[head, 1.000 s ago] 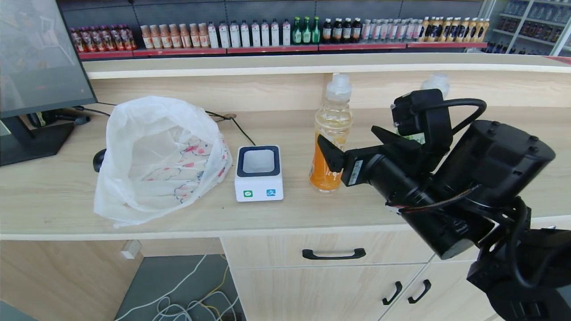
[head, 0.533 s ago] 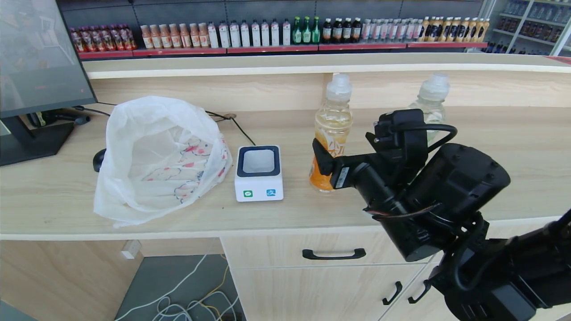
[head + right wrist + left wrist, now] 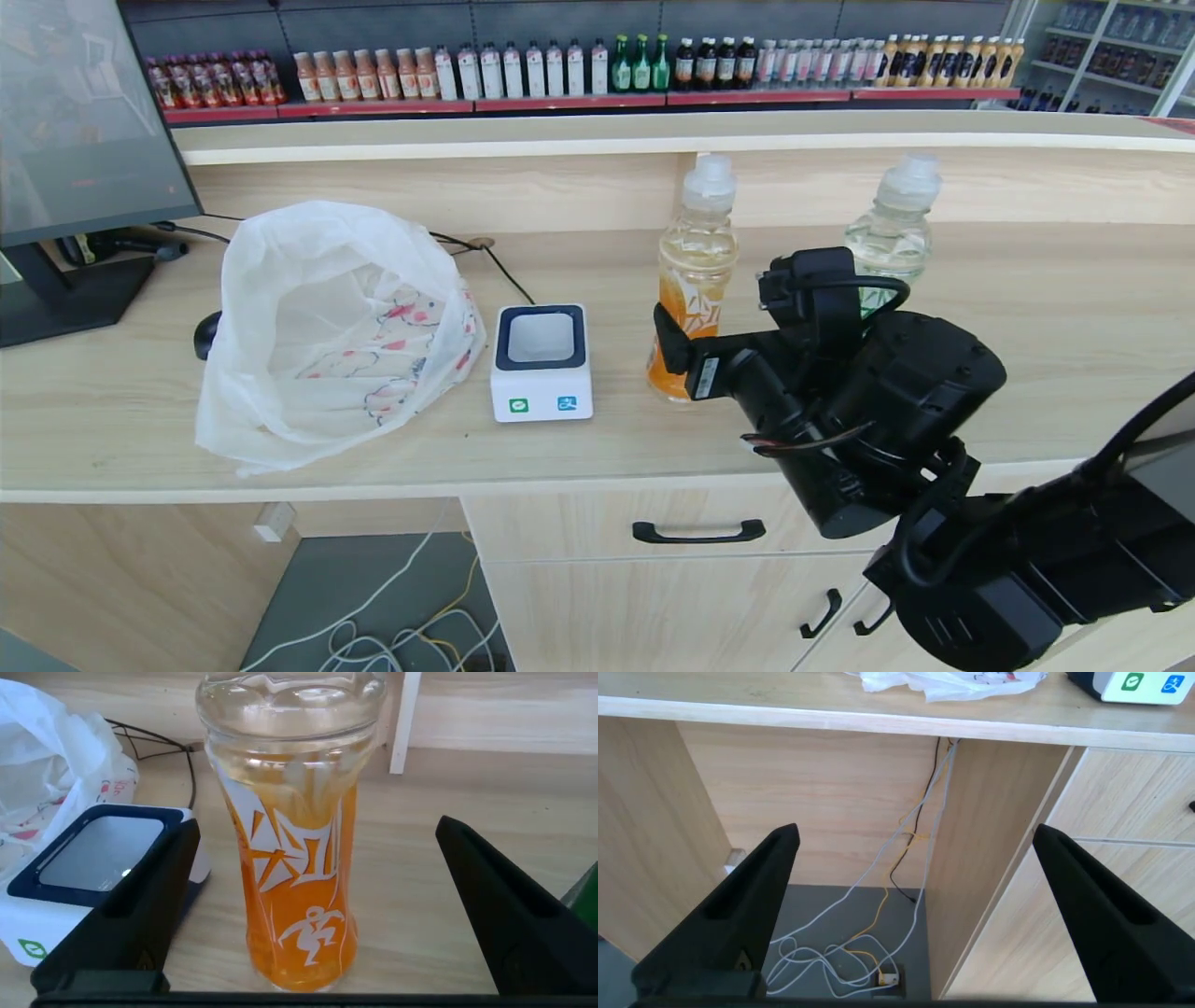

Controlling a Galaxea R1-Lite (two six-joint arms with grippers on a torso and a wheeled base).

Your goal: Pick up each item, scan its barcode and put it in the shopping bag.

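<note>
Worktop [image 3: 1027, 308]: pale wood across the middle of the head view, carrying every item. Bag [image 3: 327, 327]: white, slumped, mouth open, left of centre; its soft rim could likely fold under a dropped bottle. Right hand [image 3: 318, 859]: fingers apart, level with the lower half of the orange bottle [image 3: 695, 271], which stands upright at centre, in line with the gap; whether they touch it cannot be told. Hazards: one finger meeting it first would tip so tall and narrow a bottle; closing over the label could hide the barcode. Left hand [image 3: 915, 840]: fingers apart, empty, below the worktop edge. Clear bottle [image 3: 892, 233]: upper right, just behind the right arm, open to a knock. Scanner [image 3: 542, 362]: between bag and orange bottle, liable to be shoved by a low carry.
</note>
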